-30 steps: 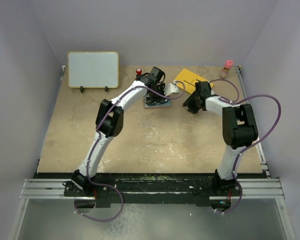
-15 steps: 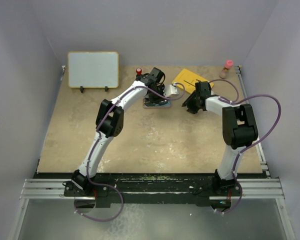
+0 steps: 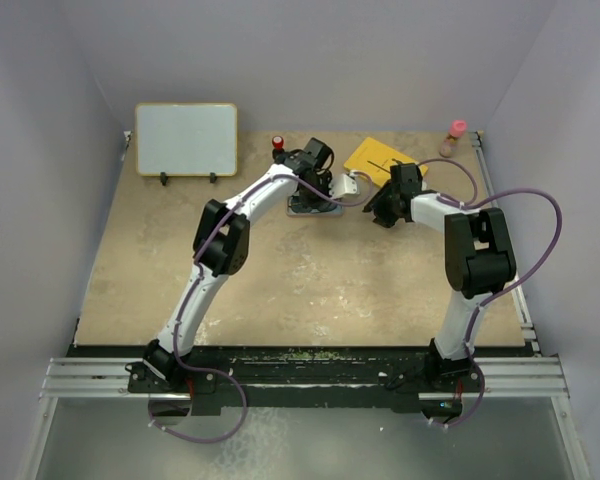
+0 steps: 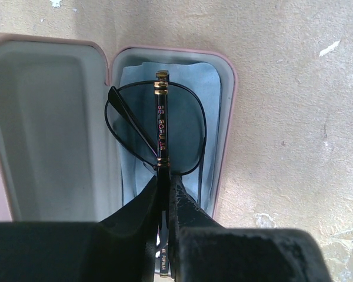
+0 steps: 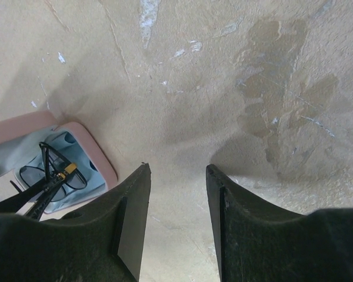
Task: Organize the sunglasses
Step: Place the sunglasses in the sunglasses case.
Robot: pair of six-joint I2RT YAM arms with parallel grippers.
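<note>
Black pen or pencil x1, pinched in L gripper (image 4: 163, 182), jaws clenched on it. Sunglasses x1, lenses over blue cloth (image 4: 209, 88) lying in one half of open pink case (image 4: 226, 117), lid half at 9 o'clock; contact w/ cloth can't tell. Vs 1 sec ago, top view: L wrist about still, case about as covered; release + lid shut remain. R gripper (image 5: 177, 194) jaws apart, empty, over table (image 5: 253, 88), case at its 8. Counts: 1 cloth, 1 case, 1 whiteboard (image 3: 186, 139), 1 yellow pad (image 3: 375, 158), 1 pink-cap bottle (image 3: 454, 137), 1 red-top item (image 3: 278, 142)

The held pen or pencil carries "BE POPULAR" lettered along it.
</note>
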